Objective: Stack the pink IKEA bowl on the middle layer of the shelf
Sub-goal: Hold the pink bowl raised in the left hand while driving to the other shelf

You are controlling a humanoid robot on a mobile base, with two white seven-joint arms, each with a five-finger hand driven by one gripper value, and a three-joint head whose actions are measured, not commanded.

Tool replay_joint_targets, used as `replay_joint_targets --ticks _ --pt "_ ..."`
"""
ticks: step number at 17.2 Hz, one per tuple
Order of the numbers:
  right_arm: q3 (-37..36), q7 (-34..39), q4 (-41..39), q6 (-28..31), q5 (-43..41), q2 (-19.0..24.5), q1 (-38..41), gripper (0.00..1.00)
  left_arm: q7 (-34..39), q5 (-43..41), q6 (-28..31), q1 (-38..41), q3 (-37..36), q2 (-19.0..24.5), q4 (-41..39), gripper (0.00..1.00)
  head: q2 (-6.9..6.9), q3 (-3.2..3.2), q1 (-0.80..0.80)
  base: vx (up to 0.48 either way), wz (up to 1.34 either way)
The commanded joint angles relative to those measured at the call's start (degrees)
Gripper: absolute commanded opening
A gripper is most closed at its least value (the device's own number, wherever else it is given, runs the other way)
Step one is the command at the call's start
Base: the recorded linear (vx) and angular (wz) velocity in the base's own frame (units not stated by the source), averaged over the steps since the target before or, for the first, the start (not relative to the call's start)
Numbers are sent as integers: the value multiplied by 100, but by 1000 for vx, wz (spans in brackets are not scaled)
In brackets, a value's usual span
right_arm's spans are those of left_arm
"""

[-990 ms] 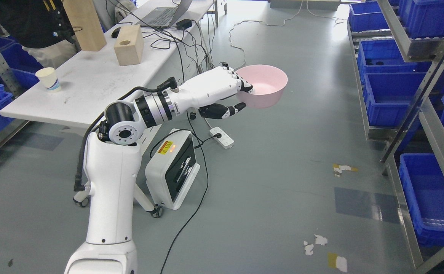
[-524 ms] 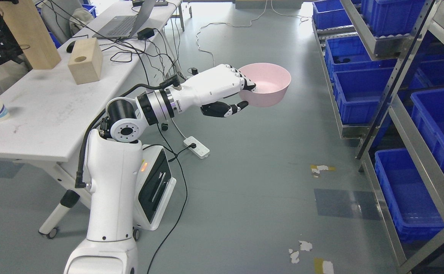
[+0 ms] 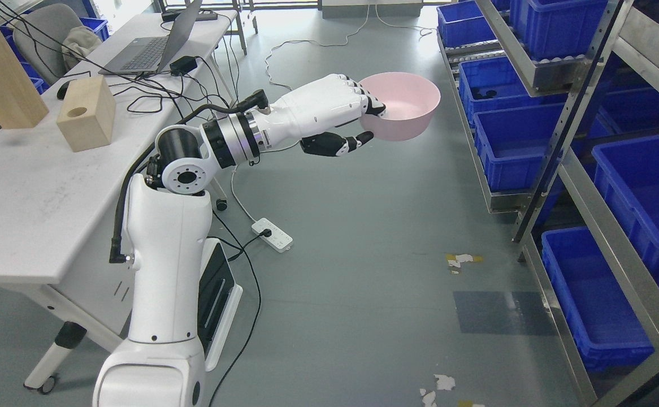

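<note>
One pink bowl [image 3: 406, 106], probably light, rigid and smooth-walled, hangs over the floor short of the shelf [image 3: 567, 152], the left hand [image 3: 343, 116] pinching its near rim, fingers inside, thumb beneath.

left arm: rises from lower left, forearm reaching toward upper centre | left hand [image 3: 338, 116]: fingers [image 3: 372, 105] curled over a rim, thumb beneath | right arm: out of frame

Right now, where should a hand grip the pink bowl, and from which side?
At the rim, from the side nearest the robot. The bowl is upright and open-topped with a thin wall, so fingers go inside and thumb outside, as the left hand grips it.
</note>
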Motion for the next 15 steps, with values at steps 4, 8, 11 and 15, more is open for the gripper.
replay_joint_targets --ticks 4,8,11,15 --pt "0 1 -100 3 0 -100 123 100 110 48 2 -206 -369 100 184 3 0 0 0 101 -24" --pt "0 1 -100 3 0 -100 123 100 189 144 2 -214 -501 100 184 3 0 0 0 98 -249" --pt "0 1 -100 3 0 -100 123 100 189 232 2 -215 -606 100 184 3 0 0 0 55 -511" --pt "0 1 -100 3 0 -100 123 100 285 425 2 -328 -677 100 166 3 0 0 0 38 -758"
